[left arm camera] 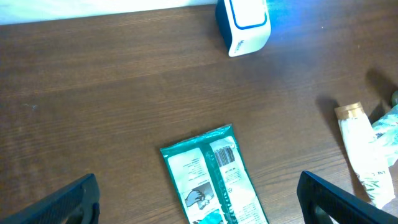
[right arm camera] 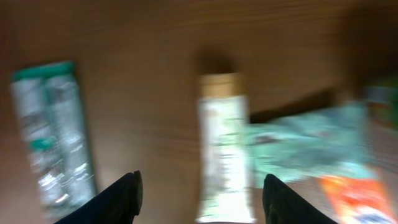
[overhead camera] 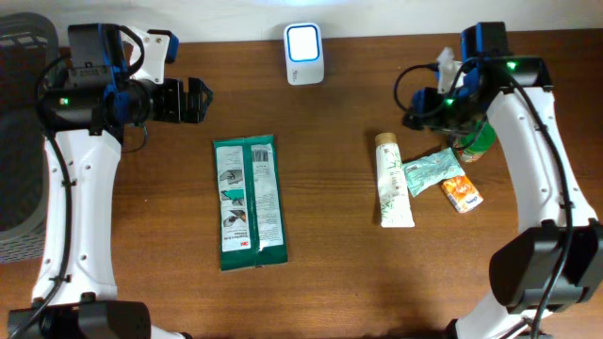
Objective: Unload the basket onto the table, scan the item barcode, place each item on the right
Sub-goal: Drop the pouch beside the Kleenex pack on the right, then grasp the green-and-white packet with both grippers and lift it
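Observation:
The white barcode scanner [overhead camera: 303,52] [left arm camera: 244,25] stands at the back middle of the table, its window lit. A green and white packet [overhead camera: 249,201] [left arm camera: 214,180] lies flat, with a barcode [left arm camera: 227,155] showing near its top right. My left gripper [overhead camera: 193,101] [left arm camera: 198,176] hovers open, up and to the left of the packet, holding nothing. My right gripper [overhead camera: 419,111] [right arm camera: 202,176] moves open and empty above a white tube [overhead camera: 393,179] [right arm camera: 224,155]. The right wrist view is blurred.
Beside the tube lie a teal pouch [overhead camera: 431,171] [right arm camera: 298,146] and an orange packet [overhead camera: 462,193] [right arm camera: 354,196]. A green container [overhead camera: 476,141] is partly hidden under the right arm. A grey basket [overhead camera: 19,141] sits on the table's left end.

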